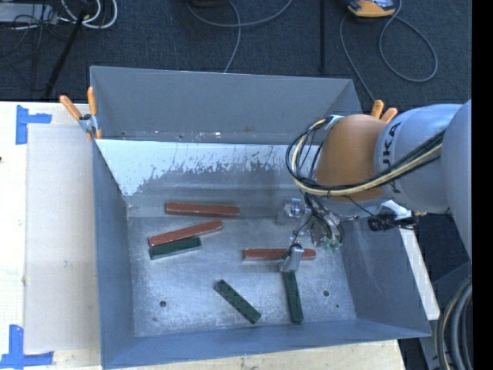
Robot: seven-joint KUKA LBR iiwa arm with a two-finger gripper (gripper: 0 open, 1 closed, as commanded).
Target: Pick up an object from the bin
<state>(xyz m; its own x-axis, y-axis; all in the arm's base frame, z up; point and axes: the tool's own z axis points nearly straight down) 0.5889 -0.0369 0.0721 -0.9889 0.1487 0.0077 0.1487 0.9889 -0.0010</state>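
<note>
Six flat bars lay loose in the grey metal bin [216,122] — none lifted yet. The gripper [296,257] sat low at the right end of a reddish-brown flat bar [266,254], possibly touching it — jaw opening couldn't be told. Grasp and lift remained.

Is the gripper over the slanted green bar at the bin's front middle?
No, the gripper is at the right end of the rightmost red-brown bar.
</note>
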